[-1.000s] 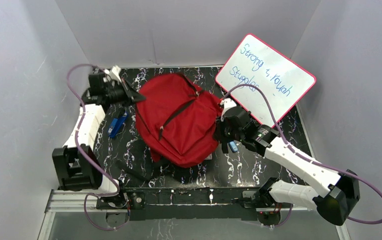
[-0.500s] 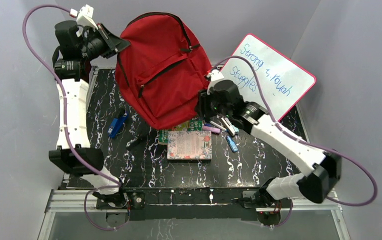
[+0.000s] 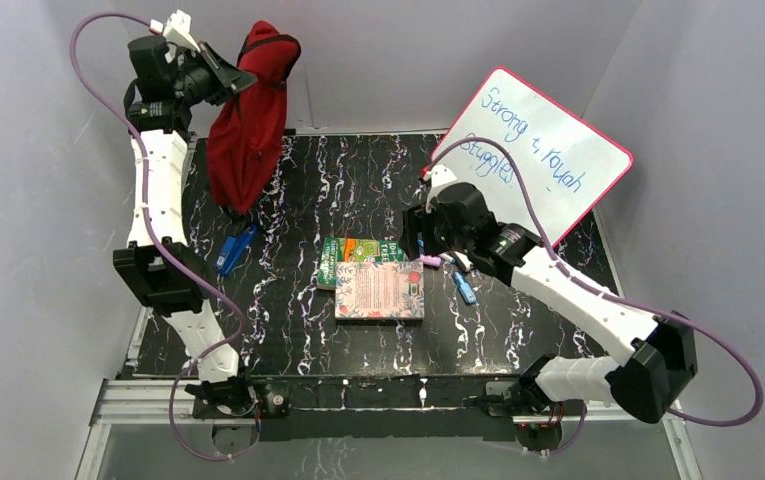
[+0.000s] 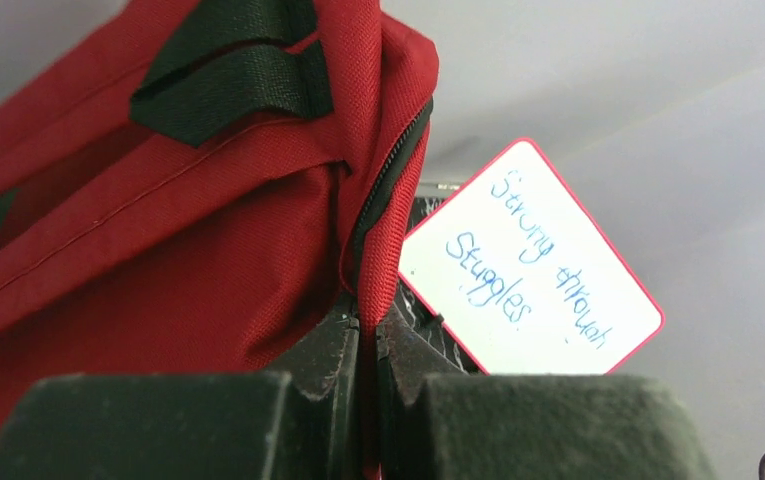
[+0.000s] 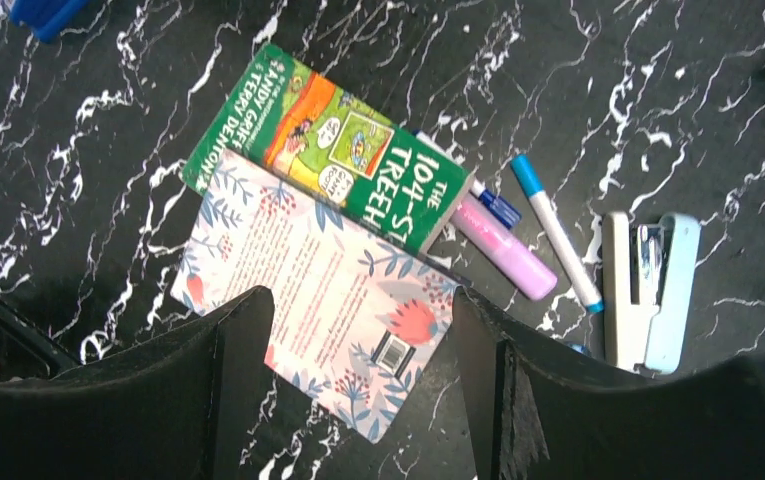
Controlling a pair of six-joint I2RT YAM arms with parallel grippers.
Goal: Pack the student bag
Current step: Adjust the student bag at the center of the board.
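The student bag (image 3: 248, 140) is a soft red backpack hanging limp in the air at the back left. My left gripper (image 3: 230, 78) is raised high and shut on its top edge. In the left wrist view a fold of the red bag (image 4: 158, 230) beside the zipper is pinched at the left gripper (image 4: 368, 335). My right gripper (image 3: 413, 240) stands open and empty, well above the mid-table. In the right wrist view the right gripper (image 5: 363, 310) hovers above a floral book (image 5: 308, 270), touching nothing.
A green book (image 3: 358, 249) lies partly under the floral book (image 3: 380, 291). Right of them lie a purple highlighter (image 5: 503, 250), a blue-capped marker (image 5: 556, 232) and a pale blue stapler (image 5: 648, 290). A blue object (image 3: 236, 250) lies below the bag. A whiteboard (image 3: 533, 155) leans at the back right.
The left arm has hoisted the bag off the table, up and to the back left, uncovering the books and pens. The right gripper has let go of the bag and opened.
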